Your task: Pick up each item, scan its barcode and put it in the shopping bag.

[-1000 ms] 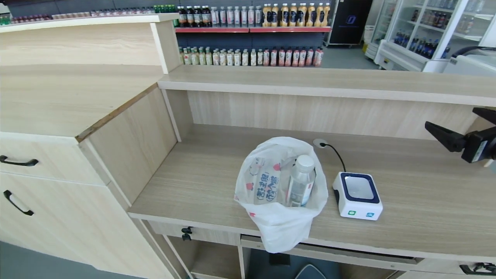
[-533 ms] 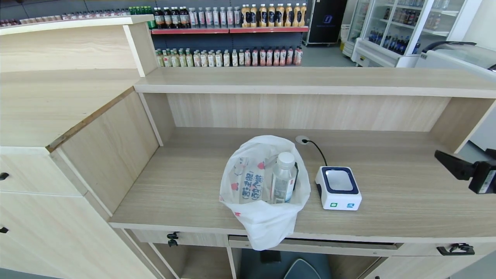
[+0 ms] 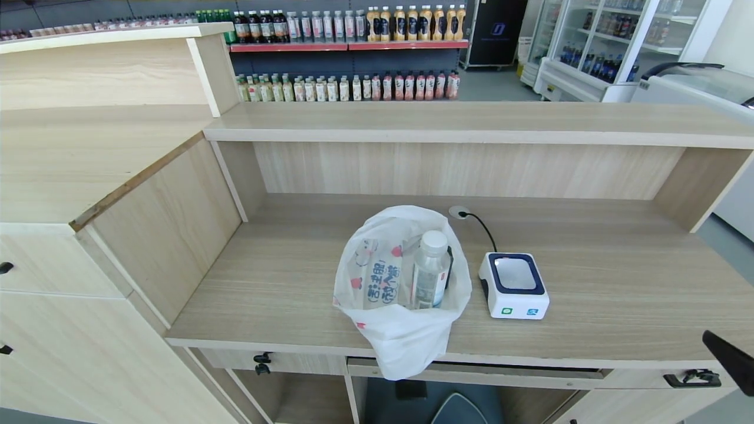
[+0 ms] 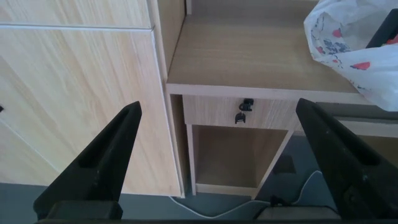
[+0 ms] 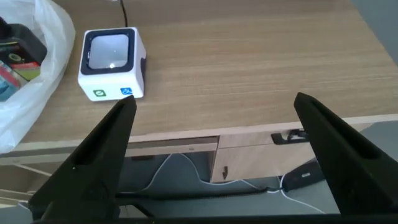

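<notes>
On the surface (image 3: 618,282) we see the shopping bag (image 3: 406,335) standing mouth-up, the scanner (image 3: 513,285) just beside it at 3 o'clock, a bottle (image 3: 429,271) upright inside, and our left tool (image 4: 217,106) and right tool (image 5: 214,102) both spread and empty, the bag toward 9 o'clock from the right one.

Blue characters run down the side of the bag (image 3: 406,344), red marks dotted around them, too creased to make out. The bottle (image 3: 429,274) inside wears a label, its print too fine to read. On the scanner (image 3: 513,285) front, two small square icons, one green, one blue. Far back, a blue emblem on the black cabinet (image 3: 495,32).
</notes>
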